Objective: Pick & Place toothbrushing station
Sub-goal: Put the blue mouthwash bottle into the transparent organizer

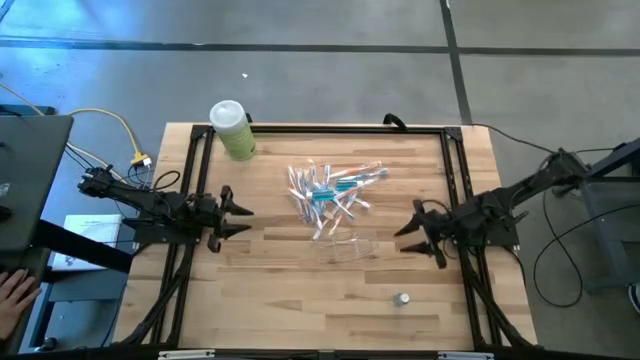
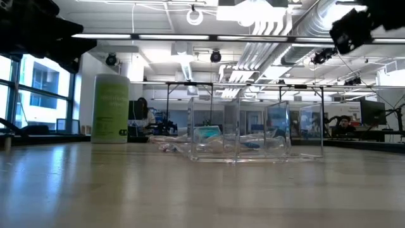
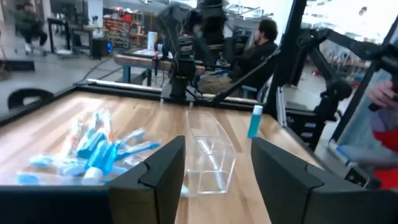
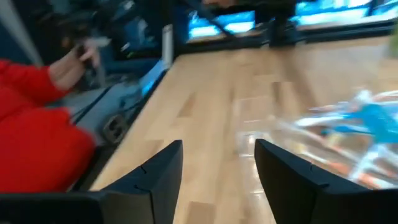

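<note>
A heap of thin clear-white toothbrush sticks with teal and orange parts [image 1: 328, 190] lies on the table's middle, toward the far side; it also shows in the left wrist view [image 3: 93, 152] and the right wrist view [image 4: 367, 127]. A small see-through plastic holder [image 1: 352, 246] stands on the table just nearer than the heap; it also shows in the low view [image 2: 239, 130] and the left wrist view [image 3: 210, 158]. My left gripper [image 1: 240, 219] is open and empty at the table's left. My right gripper [image 1: 410, 236] is open and empty at the right, near the holder.
A light-green bottle with a white cap [image 1: 232, 130] stands at the far left corner. A small teal bottle with a light cap stands near the front right. A black frame [image 1: 320, 130] runs along the table's edges. A person in red [image 4: 37, 137] is beside the table.
</note>
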Available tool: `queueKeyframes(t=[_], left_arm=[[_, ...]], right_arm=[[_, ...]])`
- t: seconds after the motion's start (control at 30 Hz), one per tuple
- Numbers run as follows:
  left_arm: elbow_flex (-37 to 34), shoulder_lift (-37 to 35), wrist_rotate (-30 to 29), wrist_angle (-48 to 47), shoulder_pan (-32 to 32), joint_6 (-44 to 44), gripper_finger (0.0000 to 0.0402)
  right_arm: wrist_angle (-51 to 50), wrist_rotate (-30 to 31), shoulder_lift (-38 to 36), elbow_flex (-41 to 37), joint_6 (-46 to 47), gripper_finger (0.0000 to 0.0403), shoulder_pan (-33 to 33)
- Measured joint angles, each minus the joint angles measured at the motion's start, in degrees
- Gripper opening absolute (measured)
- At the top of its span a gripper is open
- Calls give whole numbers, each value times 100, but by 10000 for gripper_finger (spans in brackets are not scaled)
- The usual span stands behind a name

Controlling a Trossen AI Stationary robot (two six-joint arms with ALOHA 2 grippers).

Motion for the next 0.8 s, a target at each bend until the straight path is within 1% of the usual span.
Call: queueKeyframes(t=[0.07,0.1,0.17,0.23,0.3,0.43,0.57,0.67,0.73,0.8], left_arm=[[0,0,0,-1,0,-305,180],[0,0,-1,-2,0,-402,180],[0,0,-2,-2,0,-432,180],[0,0,-2,-2,0,-394,180],[0,0,-2,-3,0,-346,180],[0,0,-2,-4,0,-305,180],[0,0,-4,-4,0,-309,180],[0,0,-4,-4,0,-309,180],[0,0,-4,-5,0,-311,181],[0,0,-4,-7,0,-311,181]], right_arm=[[-41,-67,415,405,136,192,317],[-34,-193,611,610,252,192,463],[-51,-326,976,1017,370,192,739],[-207,-301,1329,1387,328,192,932],[-588,-123,1638,1733,309,192,1066],[-1604,242,2187,2434,1039,192,1266],[-2612,329,2733,3104,852,184,1470],[-2804,306,3028,3519,869,172,1597],[-2940,266,3188,3710,1158,163,1664],[-3058,95,3330,3850,1625,156,1693]])
